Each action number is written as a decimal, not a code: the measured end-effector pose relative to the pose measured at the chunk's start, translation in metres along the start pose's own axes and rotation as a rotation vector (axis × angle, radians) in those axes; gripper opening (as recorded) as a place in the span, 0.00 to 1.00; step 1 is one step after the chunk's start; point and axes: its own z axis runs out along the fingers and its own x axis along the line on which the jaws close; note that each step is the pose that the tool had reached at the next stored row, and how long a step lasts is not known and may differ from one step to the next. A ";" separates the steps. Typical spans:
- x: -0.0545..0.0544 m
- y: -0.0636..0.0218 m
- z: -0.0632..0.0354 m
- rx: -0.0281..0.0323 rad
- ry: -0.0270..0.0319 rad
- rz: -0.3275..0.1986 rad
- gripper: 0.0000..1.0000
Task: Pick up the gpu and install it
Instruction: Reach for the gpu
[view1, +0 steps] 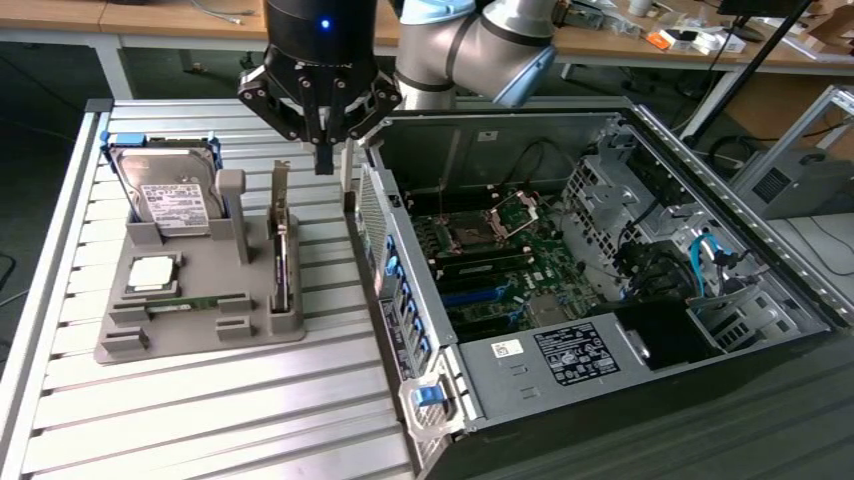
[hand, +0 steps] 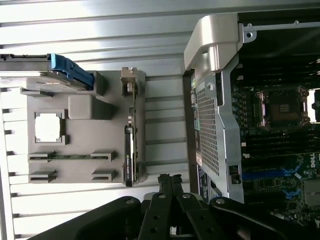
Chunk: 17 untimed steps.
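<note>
Upright in the gray tray (view1: 200, 335), on the side nearest the case, stands one gpu (view1: 280, 255). The same tray carries one hard drive (view1: 171, 195), one processor (view1: 151, 273) and one memory stick (view1: 187, 303). One claw (view1: 324, 150), fully closed and empty, hangs over the gap between the tray and the open case (view1: 601, 250). Everything rests on a slatted metal surface (view1: 200, 420), with wooden desks (view1: 160, 15) behind.
</note>
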 end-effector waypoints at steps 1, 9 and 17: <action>0.001 -0.0001 0.0000 -0.0001 0.0000 0.000 0.10; 0.012 -0.0009 -0.0003 0.0000 0.0000 0.000 0.10; 0.015 -0.0011 -0.0005 0.0000 0.0001 0.000 0.10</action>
